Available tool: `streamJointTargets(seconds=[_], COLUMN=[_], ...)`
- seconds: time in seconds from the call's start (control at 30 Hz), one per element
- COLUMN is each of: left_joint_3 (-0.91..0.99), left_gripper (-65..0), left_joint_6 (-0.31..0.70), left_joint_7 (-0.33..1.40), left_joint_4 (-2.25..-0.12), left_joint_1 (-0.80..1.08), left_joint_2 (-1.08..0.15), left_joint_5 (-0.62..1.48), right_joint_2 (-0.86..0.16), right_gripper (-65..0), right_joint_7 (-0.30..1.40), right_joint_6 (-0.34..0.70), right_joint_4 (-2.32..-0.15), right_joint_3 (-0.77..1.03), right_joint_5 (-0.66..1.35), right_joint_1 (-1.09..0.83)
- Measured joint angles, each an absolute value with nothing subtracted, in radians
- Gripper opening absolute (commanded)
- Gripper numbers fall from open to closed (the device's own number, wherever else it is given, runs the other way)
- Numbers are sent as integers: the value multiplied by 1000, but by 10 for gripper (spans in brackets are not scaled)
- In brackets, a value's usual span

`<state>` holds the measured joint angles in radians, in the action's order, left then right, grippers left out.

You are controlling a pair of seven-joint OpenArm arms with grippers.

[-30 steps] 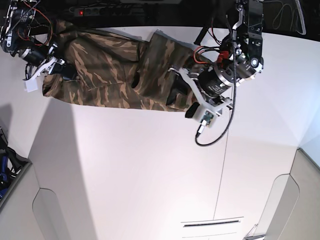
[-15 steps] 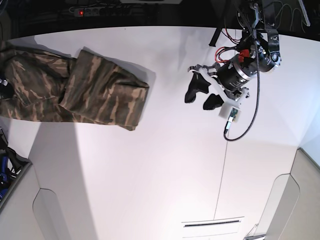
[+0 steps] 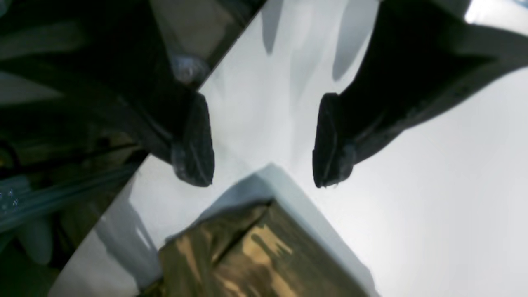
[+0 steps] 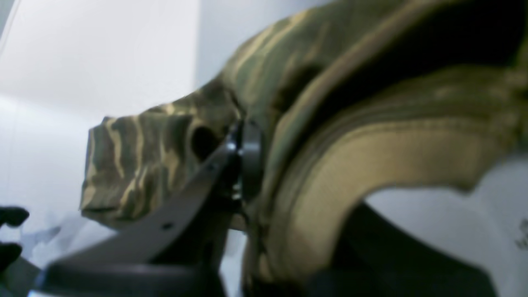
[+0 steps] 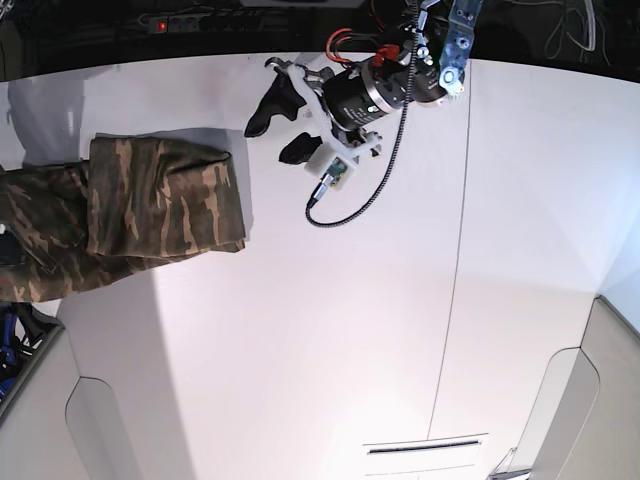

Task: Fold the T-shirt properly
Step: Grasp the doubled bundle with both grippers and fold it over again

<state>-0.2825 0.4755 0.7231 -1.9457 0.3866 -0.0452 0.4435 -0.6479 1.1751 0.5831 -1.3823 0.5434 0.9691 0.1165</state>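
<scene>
Lying folded at the table's (image 5: 330, 330) left edge, the T-shirt (image 5: 160, 200) trails off the side.
Brown, tan and olive camouflage; no writing is legible. The left tool (image 5: 283, 125) hovers with fingers apart, holding nothing; the right tool (image 4: 247, 165) is clamped on the T-shirt near its tan collar.

My left hand (image 5: 283, 125) hangs with its fingers (image 3: 194, 140) spread wide, gripping nothing. My right hand (image 4: 247, 165) is clamped on cloth.

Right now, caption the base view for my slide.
Open left end effector above the white table, near the folded camouflage T-shirt at its edge.
</scene>
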Motion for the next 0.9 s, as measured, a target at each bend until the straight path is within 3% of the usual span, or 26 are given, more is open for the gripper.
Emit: streamJointTargets(seconds=[0.37,0.77,0.9], left_joint_3=[-291,-291,-291], left_gripper=[-243,-243,-243], left_joint_6=[471,472,472], left_joint_7=[672,672,672], left_joint_4=[-1697,-1681,-1681], left_joint_1=[301,282,271], left_joint_2=[30,31,30], left_joint_5=[390,383,382], right_joint_2=[-491,-274,-261], right_gripper=[-650,-650,-350], right_joint_7=[1174,1173,1152], right_joint_6=[543,524,525], right_joint_4=[-1707,-1721,-1721], right_joint_3=[292,7,-94], right_joint_5=[800,614,537], right_joint_1=[117,116,116])
